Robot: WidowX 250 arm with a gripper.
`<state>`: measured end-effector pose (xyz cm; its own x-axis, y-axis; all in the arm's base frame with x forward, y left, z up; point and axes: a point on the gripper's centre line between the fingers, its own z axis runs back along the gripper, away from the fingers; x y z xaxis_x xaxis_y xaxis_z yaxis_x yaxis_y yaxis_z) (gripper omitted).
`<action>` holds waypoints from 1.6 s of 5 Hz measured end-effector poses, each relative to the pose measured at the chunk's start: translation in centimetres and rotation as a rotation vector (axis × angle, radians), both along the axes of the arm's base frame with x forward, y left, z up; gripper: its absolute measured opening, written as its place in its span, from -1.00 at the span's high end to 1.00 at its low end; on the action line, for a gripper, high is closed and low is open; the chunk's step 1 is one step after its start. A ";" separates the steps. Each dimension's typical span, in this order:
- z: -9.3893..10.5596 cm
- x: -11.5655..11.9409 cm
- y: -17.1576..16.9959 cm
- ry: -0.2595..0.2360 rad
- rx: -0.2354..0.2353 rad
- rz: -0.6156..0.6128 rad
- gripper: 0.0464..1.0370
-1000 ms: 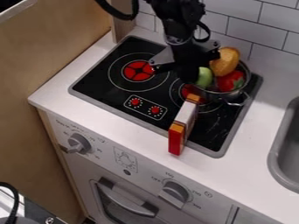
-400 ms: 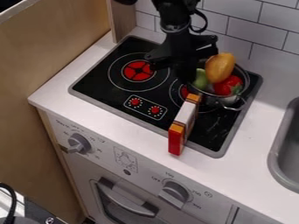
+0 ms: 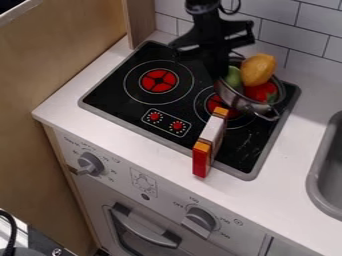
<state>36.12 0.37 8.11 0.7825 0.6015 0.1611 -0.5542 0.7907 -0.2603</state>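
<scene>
Metal pot (image 3: 235, 100) right beside the claw (image 3: 218, 76)

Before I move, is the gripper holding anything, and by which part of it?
Yes: the gripper is holding the metal pot, by its rim on the picture's left.
</scene>
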 end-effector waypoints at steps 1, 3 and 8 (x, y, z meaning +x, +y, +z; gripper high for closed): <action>0.9 0.5 0.7 -0.012 -0.003 -0.003 0.99; 1.0 0.5 2.7 -0.031 0.021 -0.073 0.99; -2.2 -2.6 8.5 -0.063 -0.006 -0.124 0.99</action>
<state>33.55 8.85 5.90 0.8393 0.5018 0.2092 -0.4346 0.8505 -0.2962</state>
